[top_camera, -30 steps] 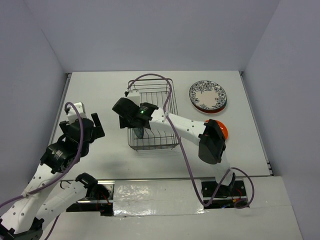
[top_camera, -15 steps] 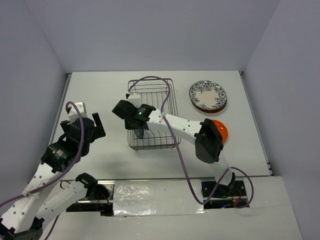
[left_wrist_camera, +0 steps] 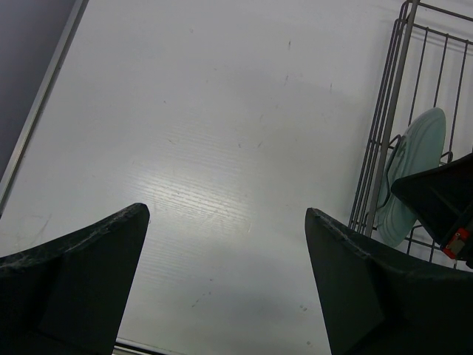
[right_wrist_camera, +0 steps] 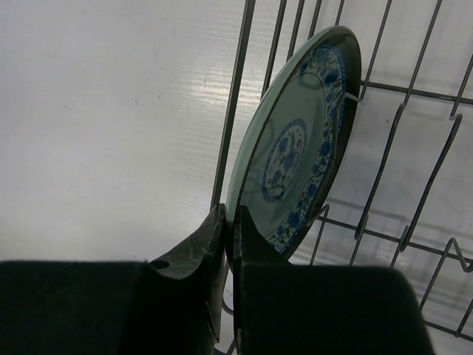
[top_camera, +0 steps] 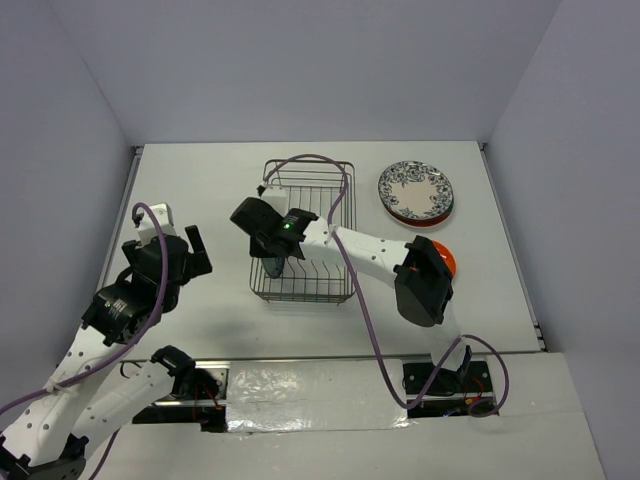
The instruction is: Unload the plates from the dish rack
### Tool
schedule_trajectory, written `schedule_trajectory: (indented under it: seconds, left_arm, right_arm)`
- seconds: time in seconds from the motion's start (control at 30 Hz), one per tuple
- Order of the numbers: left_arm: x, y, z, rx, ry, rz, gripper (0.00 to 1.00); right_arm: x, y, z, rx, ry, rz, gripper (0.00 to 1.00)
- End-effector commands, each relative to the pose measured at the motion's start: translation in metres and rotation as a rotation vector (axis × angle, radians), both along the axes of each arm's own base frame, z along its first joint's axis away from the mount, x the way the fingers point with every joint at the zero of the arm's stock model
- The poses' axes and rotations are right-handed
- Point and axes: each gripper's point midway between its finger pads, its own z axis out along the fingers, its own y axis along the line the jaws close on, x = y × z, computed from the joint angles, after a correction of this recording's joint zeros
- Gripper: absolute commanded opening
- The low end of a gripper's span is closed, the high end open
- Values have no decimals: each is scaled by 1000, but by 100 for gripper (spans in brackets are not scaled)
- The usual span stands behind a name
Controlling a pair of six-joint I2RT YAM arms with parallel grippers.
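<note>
- The right hand [right_wrist_camera: 230,229] pinches the rim of a green plate [right_wrist_camera: 295,148] with blue flowers. The plate stands in the dish rack [top_camera: 318,190].
- The left hand [left_wrist_camera: 225,214] is wide open over the surface [left_wrist_camera: 222,111], holding nothing.

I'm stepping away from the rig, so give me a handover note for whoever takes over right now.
Right gripper shut on the rim of the green plate, which stands on edge in the rack.
Left gripper open over the table, left of the rack.
Done: floral stack and orange plate lie on the table right of the rack.
Left: lift this last visible plate out.
</note>
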Motion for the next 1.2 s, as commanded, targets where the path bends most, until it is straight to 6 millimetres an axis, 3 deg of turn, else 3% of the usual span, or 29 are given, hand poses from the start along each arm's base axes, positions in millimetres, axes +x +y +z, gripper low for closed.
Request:
schedule_trajectory:
  seconds: [0.0, 0.2, 0.4, 0.57, 0.67, 0.73, 0.8, 0.83, 0.87, 0.9, 0.97, 1.0, 1.03, 1.07, 1.1, 1.13, 1.17]
  left_arm:
    - [4, 0, 7, -3, -29, 0, 100]
    - [4, 0, 8, -5, -33, 0, 100]
    - [4, -1, 7, -4, -29, -3, 100]
    - [4, 0, 8, -5, -30, 1, 99]
    - [3, 1, 8, -6, -34, 6, 99]
    - [3, 0, 7, -6, -33, 3, 99]
    - [4, 0, 8, -6, -34, 4, 100]
    - [3, 1, 9, -7, -36, 6, 100]
    - [3, 0, 9, -6, -35, 2, 99]
    - [3, 1, 8, -7, -36, 4, 100]
    - [3, 1, 8, -9, -37, 3, 99]
    - [3, 0, 9, -9, -38, 1, 99]
    - [3, 0, 9, -9, -38, 1, 99]
    - [3, 1, 10, -10, -42, 2, 100]
    - [3, 1, 9, -9, -40, 2, 100]
    - [2, 1, 10, -10, -43, 4, 99]
    - [2, 1, 10, -11, -44, 4, 100]
  right_arm:
    - [6, 0, 47, 87, -58, -23, 0]
    - [2, 9, 67, 89, -89, 103, 0]
    - [-11, 16, 102, 103, -138, 277, 0]
    - [-18, 8, 126, 101, -166, 339, 0]
    - [-23, -1, 154, 119, -229, 383, 0]
    - [-28, -17, 178, 108, -295, 404, 0]
    - [-26, -38, 192, 64, -343, 376, 0]
    - [-22, -59, 207, 23, -396, 333, 0]
    - [-16, -79, 203, -47, -405, 303, 0]
    - [-18, -98, 216, -46, -428, 275, 0]
    - [-2, -141, 213, -91, -407, 176, 0]
    - [1, -159, 196, -113, -366, 134, 0]
    - [1, -187, 200, -109, -357, 80, 0]
    - [17, -223, 192, -131, -330, -24, 0]
    - [19, -245, 167, -176, -276, -69, 0]
    - [19, -270, 160, -203, -254, -122, 0]
    - [23, -302, 136, -265, -194, -201, 0]
